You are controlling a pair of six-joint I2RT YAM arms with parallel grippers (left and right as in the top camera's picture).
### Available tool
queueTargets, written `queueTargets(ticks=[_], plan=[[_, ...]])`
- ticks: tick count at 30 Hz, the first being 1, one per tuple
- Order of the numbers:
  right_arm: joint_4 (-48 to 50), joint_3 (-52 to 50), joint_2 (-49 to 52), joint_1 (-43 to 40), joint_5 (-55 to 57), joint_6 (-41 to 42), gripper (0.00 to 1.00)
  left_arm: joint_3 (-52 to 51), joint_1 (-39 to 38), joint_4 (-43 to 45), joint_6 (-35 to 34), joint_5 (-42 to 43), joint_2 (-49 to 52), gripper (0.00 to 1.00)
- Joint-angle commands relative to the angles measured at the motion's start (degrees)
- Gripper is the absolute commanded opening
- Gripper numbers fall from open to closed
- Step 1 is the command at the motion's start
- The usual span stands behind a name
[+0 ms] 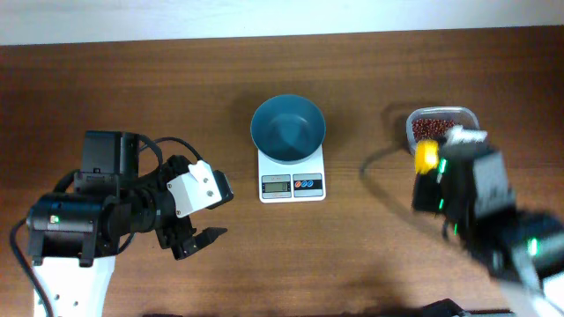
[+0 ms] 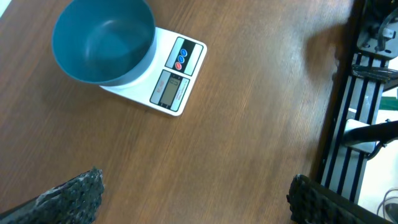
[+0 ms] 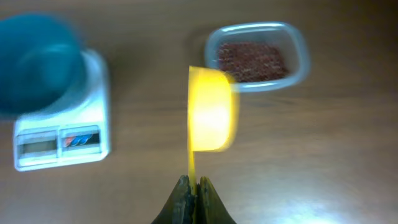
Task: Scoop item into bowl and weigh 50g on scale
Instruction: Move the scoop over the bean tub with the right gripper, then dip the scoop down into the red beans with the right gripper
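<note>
The teal-blue bowl (image 1: 287,129) stands empty on the white scale (image 1: 292,183) at the table's middle; both also show in the left wrist view, bowl (image 2: 102,40) and scale (image 2: 176,78), and blurred in the right wrist view, bowl (image 3: 37,62) and scale (image 3: 59,140). The red-brown beans (image 1: 438,126) lie in a clear tub (image 1: 412,123) at the right, also in the right wrist view (image 3: 252,60). My right gripper (image 3: 193,186) is shut on the handle of a yellow scoop (image 3: 211,112), held in front of the tub (image 3: 301,53); the scoop also shows from overhead (image 1: 426,156). My left gripper (image 1: 204,231) is open and empty, left of the scale.
The wooden table's far edge (image 1: 282,35) runs along the top. A black frame with cables (image 2: 367,112) stands past the table's edge in the left wrist view. The right arm (image 1: 493,220) is blurred.
</note>
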Motion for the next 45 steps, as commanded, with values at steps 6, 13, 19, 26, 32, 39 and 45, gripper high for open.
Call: queueTargets(ticks=[6, 13, 19, 26, 32, 39, 45], plan=[[-2.23, 19.41, 24.90, -16.44, -4.00, -6.40, 0.04, 0.94, 0.39, -0.04, -0.52, 0.13, 0.11, 0.99], [-0.39, 20.48, 33.70, -21.38, -4.04, -11.43, 0.04, 0.94, 0.39, -0.04, -0.52, 0.11, 0.11, 0.99], [4.42, 20.48, 33.75, -21.81, -4.07, -15.91, 0.04, 0.94, 0.39, -0.04, -0.52, 0.11, 0.11, 0.99], [5.09, 20.41, 33.81, -21.81, -4.02, -16.52, 0.04, 0.94, 0.39, -0.04, -0.52, 0.13, 0.11, 0.99], [5.33, 20.41, 33.81, -21.81, -4.04, -16.50, 0.04, 0.94, 0.39, -0.04, -0.52, 0.13, 0.11, 0.99], [5.31, 20.31, 33.94, -21.81, -4.02, -17.03, 0.04, 0.94, 0.39, -0.04, -0.52, 0.13, 0.11, 0.99], [5.75, 20.09, 35.52, -21.81, -4.02, -22.47, 0.04, 0.94, 0.39, -0.04, -0.52, 0.13, 0.11, 0.99]])
